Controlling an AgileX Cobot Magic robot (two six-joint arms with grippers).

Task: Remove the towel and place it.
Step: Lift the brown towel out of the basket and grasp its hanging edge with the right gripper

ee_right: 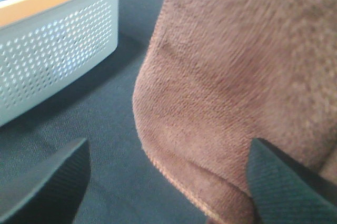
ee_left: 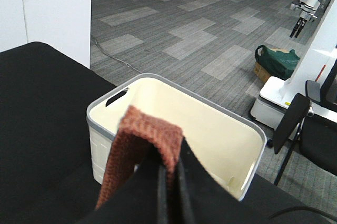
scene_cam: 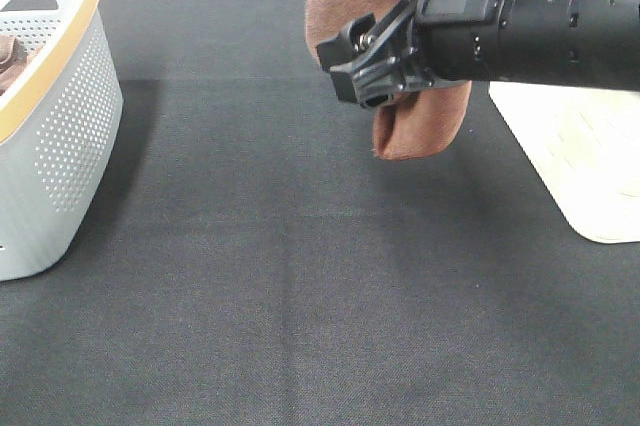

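The square reddish-brown microfibre towel (scene_cam: 425,128) hangs above the black-clothed bench (scene_cam: 300,296), pinched in the clenched left claw (ee_left: 169,174), with the released right claw (scene_cam: 356,74) just beside it, 2 fingers (ee_right: 50,182) spread, well right of the grey perforated basket (scene_cam: 70,136).

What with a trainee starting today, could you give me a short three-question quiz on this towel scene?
1. True or false: the right gripper is shut on the towel.
2. Which holds the towel? A) left gripper B) right gripper C) neither.
3. Fill in: in the exterior high view, the grey basket stands at the ___ edge.
Key: 1 false, its jaws stand open; 2 A; 3 left.
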